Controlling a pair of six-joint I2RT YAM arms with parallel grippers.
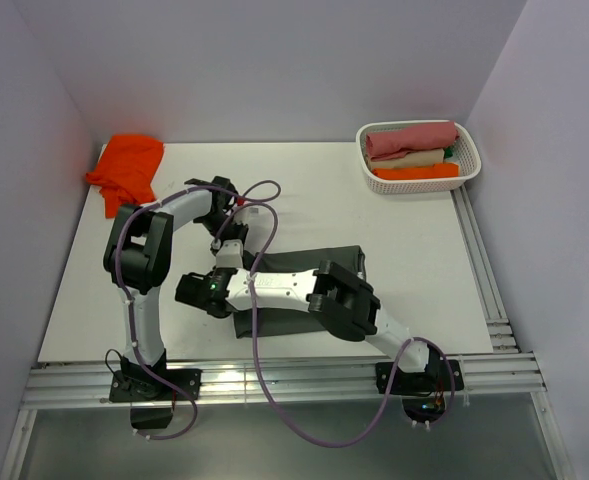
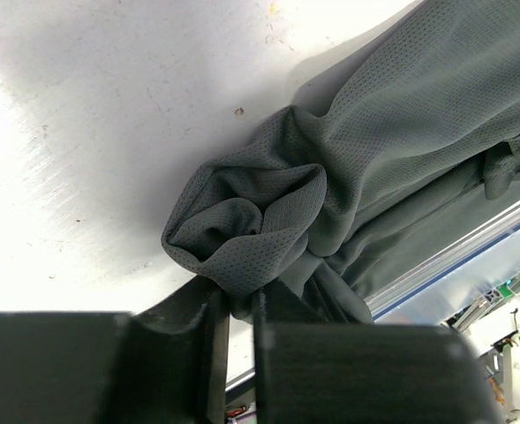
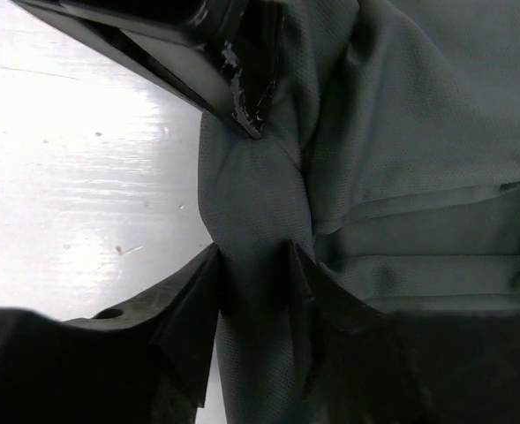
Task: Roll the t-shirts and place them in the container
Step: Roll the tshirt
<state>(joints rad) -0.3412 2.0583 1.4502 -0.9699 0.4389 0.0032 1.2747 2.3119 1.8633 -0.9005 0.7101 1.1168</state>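
Note:
A dark grey t-shirt (image 1: 319,258) lies half rolled near the table's front, mostly covered by my right arm. My left gripper (image 2: 240,305) is shut on a bunched end of this t-shirt (image 2: 242,221), where the cloth curls into a loose roll. My right gripper (image 3: 255,265) straddles a band of the same t-shirt (image 3: 418,132), both jaws pressed against the cloth between them. The left gripper's fingers (image 3: 233,79) show just beyond it. Seen from above, both grippers (image 1: 224,252) (image 1: 196,290) meet at the shirt's left end. An orange t-shirt (image 1: 129,168) lies crumpled at the back left corner.
A white basket (image 1: 471,160) at the back right holds rolled garments in pink, beige and orange. Metal rails (image 1: 274,378) run along the table's front and right edges. Purple cables loop over both arms.

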